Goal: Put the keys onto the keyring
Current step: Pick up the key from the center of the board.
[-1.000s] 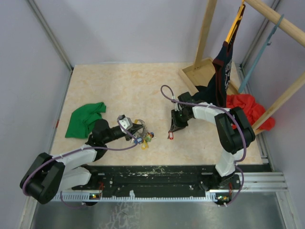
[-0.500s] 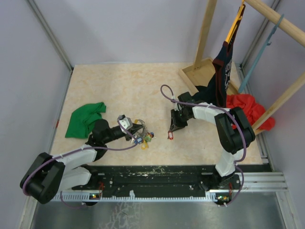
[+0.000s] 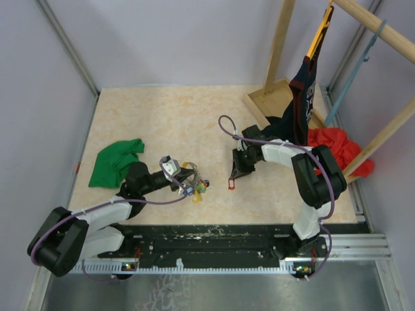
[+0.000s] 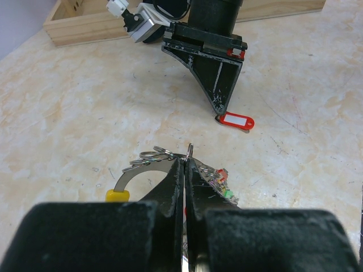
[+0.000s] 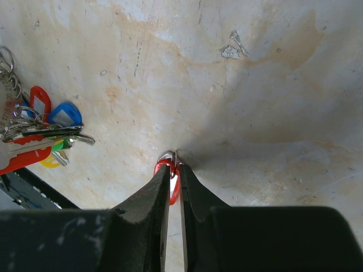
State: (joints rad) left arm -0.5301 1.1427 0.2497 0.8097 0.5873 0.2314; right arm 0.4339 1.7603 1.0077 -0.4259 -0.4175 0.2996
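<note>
My left gripper (image 3: 189, 178) is shut on the thin grey keyring (image 4: 189, 151) and holds it edge-up well above the table. A bunch of keys with green, yellow, blue and red tags (image 3: 198, 188) hangs from the ring. The bunch also shows at the left of the right wrist view (image 5: 39, 129). My right gripper (image 3: 233, 177) points down at the table to the right of the bunch. It is shut on a key with a red tag (image 5: 175, 184). The tag's end lies on the table (image 4: 236, 120), and the key's blade is hidden.
A green cloth (image 3: 115, 161) lies behind my left arm. A wooden tray (image 3: 272, 98) and a leaning wooden frame stand at the back right. A dark garment (image 3: 302, 97) hangs there, with a red cloth (image 3: 338, 149) beside it.
</note>
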